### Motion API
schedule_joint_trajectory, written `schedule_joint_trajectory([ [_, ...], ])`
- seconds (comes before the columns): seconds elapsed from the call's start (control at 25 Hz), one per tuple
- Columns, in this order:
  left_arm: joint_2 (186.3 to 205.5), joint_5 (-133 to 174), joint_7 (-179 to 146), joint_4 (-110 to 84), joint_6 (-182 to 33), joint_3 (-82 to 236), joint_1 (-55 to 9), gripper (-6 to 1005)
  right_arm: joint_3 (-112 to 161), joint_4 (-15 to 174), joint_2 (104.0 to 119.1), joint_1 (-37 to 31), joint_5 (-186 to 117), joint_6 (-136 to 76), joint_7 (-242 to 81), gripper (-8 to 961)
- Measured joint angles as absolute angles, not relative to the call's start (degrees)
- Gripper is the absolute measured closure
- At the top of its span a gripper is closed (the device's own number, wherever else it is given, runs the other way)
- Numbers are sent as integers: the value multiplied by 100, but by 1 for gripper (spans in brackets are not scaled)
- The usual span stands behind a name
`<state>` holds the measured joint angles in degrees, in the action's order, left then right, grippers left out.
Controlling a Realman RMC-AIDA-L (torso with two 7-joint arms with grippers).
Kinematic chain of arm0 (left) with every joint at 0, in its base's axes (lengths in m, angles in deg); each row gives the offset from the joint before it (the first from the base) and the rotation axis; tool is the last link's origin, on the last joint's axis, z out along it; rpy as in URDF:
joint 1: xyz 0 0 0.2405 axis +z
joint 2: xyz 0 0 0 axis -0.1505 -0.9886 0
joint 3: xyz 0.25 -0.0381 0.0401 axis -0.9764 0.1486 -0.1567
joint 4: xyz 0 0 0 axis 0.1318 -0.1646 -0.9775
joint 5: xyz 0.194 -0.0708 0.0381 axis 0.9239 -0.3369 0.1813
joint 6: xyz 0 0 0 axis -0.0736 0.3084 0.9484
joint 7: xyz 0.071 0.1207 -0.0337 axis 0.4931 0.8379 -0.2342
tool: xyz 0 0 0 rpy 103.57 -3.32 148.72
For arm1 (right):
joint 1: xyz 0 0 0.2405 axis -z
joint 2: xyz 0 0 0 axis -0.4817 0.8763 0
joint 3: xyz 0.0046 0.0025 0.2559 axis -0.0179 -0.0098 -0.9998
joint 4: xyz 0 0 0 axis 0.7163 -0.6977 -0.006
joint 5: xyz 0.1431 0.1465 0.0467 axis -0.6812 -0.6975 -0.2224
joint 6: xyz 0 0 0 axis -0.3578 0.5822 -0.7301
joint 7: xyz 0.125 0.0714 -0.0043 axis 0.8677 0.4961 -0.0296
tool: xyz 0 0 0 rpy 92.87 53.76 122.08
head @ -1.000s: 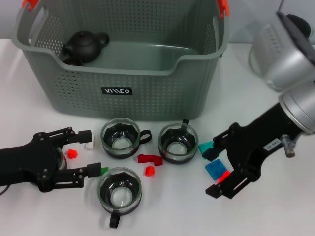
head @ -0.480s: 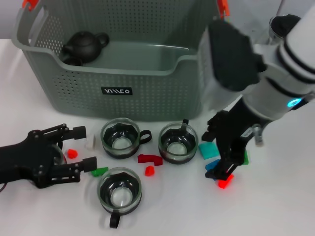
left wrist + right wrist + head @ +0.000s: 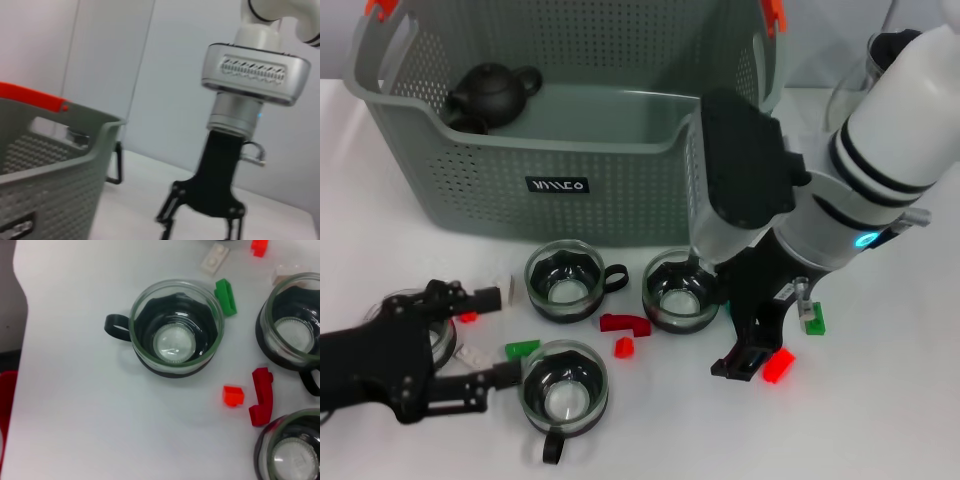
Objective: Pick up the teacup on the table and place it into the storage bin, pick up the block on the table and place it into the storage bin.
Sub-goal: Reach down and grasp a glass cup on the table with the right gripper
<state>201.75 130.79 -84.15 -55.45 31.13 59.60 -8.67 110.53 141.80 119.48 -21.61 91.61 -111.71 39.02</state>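
Observation:
The grey-green storage bin stands at the back with a black teapot inside. Four glass teacups stand in front of it: left, right, near and one partly under my left gripper. Small blocks lie around them: dark red, small red, green. My left gripper is open, held above the table just left of the near teacup, holding nothing. My right gripper is open beside the right teacup, with a red block next to it. The right wrist view looks down on the near teacup.
A green block lies right of the right gripper. White blocks and a red one lie by the left gripper. The left wrist view shows the bin's corner, its orange clip and the right gripper.
My right arm has swung left toward the cups and now covers the blue and teal blocks; the red block lies free. My left gripper has moved toward the table's front, next to the near teacup.

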Motion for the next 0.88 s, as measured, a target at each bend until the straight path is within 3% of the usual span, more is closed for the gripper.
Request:
schedule_joint_trajectory([
  [0.88, 20211, 13025, -8233, -5469, 3292, 5894, -878, 155, 12211, 13458, 11974, -2426, 9160, -9680, 4036, 76],
])
